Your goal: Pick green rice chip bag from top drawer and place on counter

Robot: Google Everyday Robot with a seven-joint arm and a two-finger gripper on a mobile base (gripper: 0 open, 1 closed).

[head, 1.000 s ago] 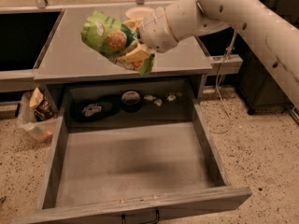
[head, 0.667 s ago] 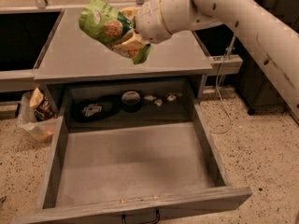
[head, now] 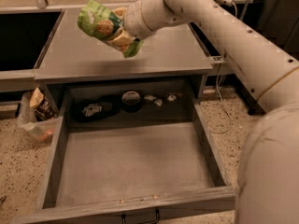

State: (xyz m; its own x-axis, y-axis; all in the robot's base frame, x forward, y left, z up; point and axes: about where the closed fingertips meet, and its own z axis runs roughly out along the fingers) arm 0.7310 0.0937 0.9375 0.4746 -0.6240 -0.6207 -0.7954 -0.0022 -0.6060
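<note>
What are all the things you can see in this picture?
green rice chip bag: one, bright green, in the air over the counter
counter: one, grey, behind the drawer
top drawer: one, grey, pulled open
round object: one, black, at the drawer's back
flat object: one, black, left of the round one
scraps: a few, pale, right of it
snack bag: one, brown-and-white, in a clear plastic bin, left
arm: one, white, from the right
gripper: one, above the counter, holding the green bag
</note>
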